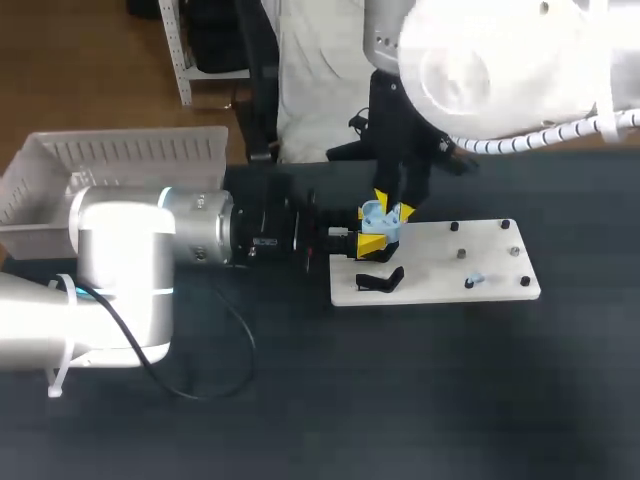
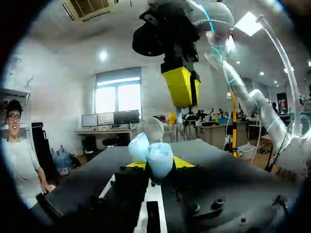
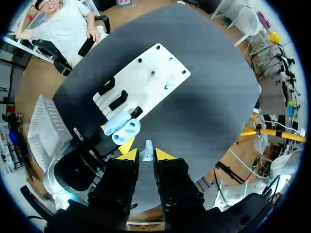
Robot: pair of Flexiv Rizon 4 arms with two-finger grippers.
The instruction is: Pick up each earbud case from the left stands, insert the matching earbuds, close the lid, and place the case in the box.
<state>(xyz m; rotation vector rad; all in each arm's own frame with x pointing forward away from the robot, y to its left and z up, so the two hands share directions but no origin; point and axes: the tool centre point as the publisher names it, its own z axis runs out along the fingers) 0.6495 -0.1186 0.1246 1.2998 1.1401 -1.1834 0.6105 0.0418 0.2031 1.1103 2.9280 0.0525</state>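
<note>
The case [image 1: 376, 214], light blue with its lid swung open, was held off the table [image 1: 400, 400] at the far-left corner of the board [image 1: 470, 255]. It was clamped from both sides by the yellow tips of the left gripper [image 1: 372, 243], whose arm was stretched in level from the left. In the left wrist view the case [image 2: 153, 155] was seen seated between that gripper's own tips, body and lid side by side.

The right gripper [image 1: 393, 208] was hung directly over the case, pointed down. In its own wrist view an earbud [image 3: 146, 151], small and pale, was pinched between the fingers [image 3: 127, 155] of the right gripper [image 3: 146, 155], which were drawn close together. The open case [image 3: 122, 128] was seen just below it, with one tip of the left gripper against its side. Whether the earbud was touching the case could not be told.

The white board was laid flat on the dark table, and dark pegs [image 1: 455, 227] were set across its right half. Two black stands [image 1: 380, 281] were seen at its left end, just beside the held case. A small pale item [image 1: 476, 281] near the board's front edge could not be made out. A white box [image 1: 130, 155] was set at the table's far left, well apart from the board.
</note>
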